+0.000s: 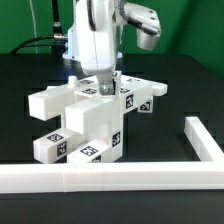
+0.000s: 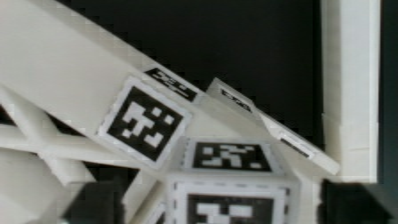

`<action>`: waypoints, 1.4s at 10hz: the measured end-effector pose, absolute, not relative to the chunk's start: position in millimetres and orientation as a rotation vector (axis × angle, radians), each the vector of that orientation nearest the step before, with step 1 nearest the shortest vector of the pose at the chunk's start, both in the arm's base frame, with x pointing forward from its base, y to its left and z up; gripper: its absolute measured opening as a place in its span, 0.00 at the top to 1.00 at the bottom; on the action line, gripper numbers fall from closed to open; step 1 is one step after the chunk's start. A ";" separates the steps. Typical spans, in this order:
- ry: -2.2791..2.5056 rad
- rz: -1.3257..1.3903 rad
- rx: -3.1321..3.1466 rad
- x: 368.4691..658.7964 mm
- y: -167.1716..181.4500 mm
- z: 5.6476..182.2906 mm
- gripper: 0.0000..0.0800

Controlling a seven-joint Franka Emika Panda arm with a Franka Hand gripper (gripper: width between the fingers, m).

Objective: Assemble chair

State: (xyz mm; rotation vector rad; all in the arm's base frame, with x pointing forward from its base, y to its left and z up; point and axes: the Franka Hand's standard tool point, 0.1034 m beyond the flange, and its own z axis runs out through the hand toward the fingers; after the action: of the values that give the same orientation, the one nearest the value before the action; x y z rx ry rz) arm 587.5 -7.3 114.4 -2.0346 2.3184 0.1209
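The chair [image 1: 85, 120] is a cluster of glossy white blocky pieces with black-and-white tags, standing joined in the middle of the black table. My gripper [image 1: 107, 88] is straight above it, its fingers down on the top of an upright tagged bar [image 1: 106, 92]. In the wrist view the gripper [image 2: 222, 212] has that bar's tagged end [image 2: 222, 205] between the dark pads with gaps beside it, so it is open around it. More tagged chair faces [image 2: 148, 120] and slanted white bars [image 2: 71, 60] lie just beyond.
The long white L-shaped rail [image 1: 110, 178] runs along the front of the table and turns back at the exterior view's right [image 1: 205, 140]. A white straight edge [image 2: 361, 80] shows in the wrist view. The arm's body [image 1: 100, 40] rises above the chair.
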 end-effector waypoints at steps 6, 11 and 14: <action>1.691 0.094 -2.589 586.4 -8.2 114.6 0.19; 1.072 0.072 -2.922 586.6 -5.1 113.7 0.19; 0.659 0.063 -3.053 587.0 -7.4 111.9 0.19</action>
State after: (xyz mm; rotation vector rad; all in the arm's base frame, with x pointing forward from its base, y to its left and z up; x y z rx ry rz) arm 587.0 -7.4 111.9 -3.0534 0.6585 0.0626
